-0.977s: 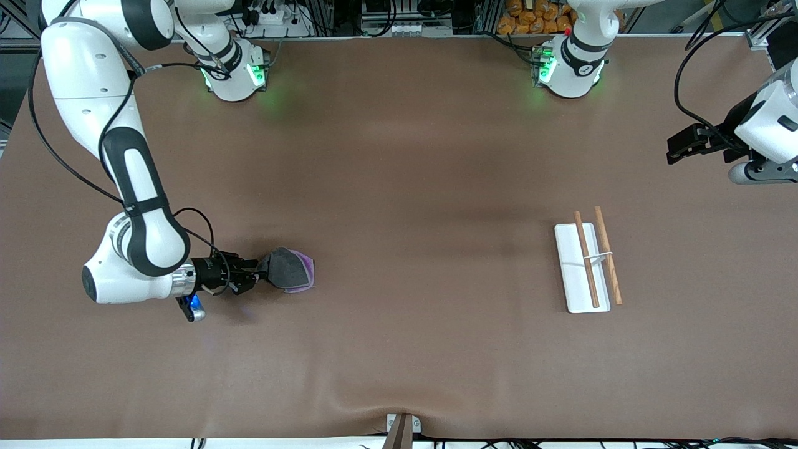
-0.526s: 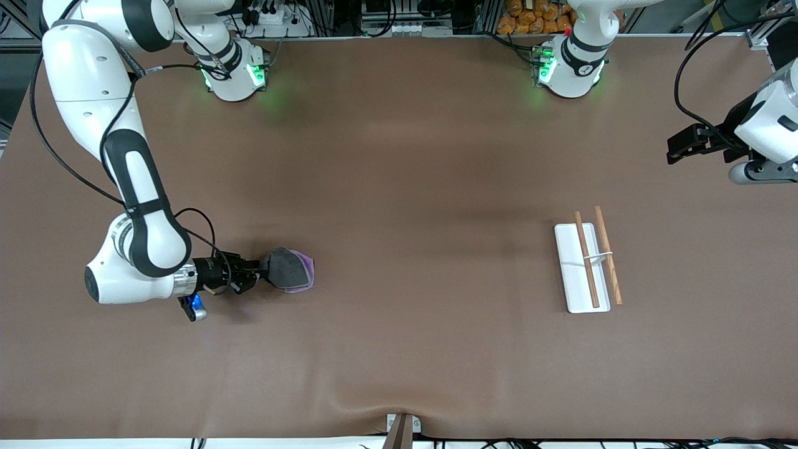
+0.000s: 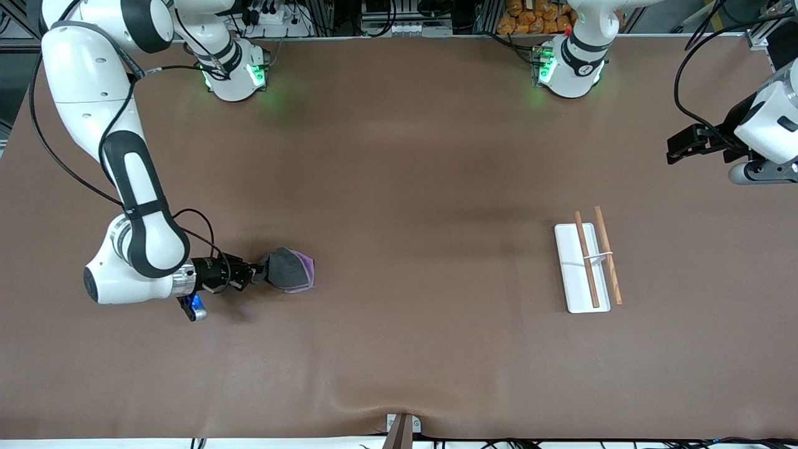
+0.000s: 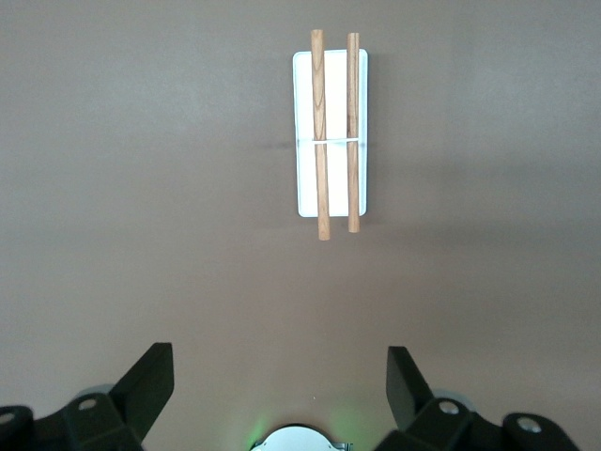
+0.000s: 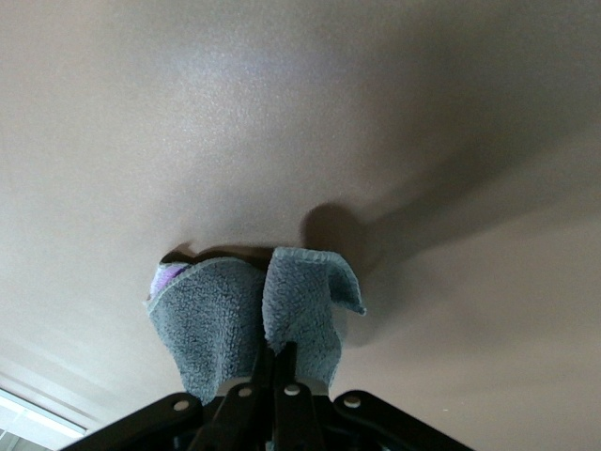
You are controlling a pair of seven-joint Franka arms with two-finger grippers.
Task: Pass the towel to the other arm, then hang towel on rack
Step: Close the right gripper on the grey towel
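Two risks stand out: the right gripper (image 3: 257,274), clamped on the towel's (image 3: 290,270) edge at the right arm's table end, could shed it lifting, while the left gripper (image 4: 280,385) waits spread wide above the rack (image 3: 578,268).

Looking down from the left arm's wrist, the left gripper (image 4: 280,385) hangs with its two dark fingers (image 4: 150,381) spread wide and nothing between them. Below lies the brown table (image 4: 141,188), and on it the rack (image 4: 331,132) (white base, two wooden rods, thin cross-wire).
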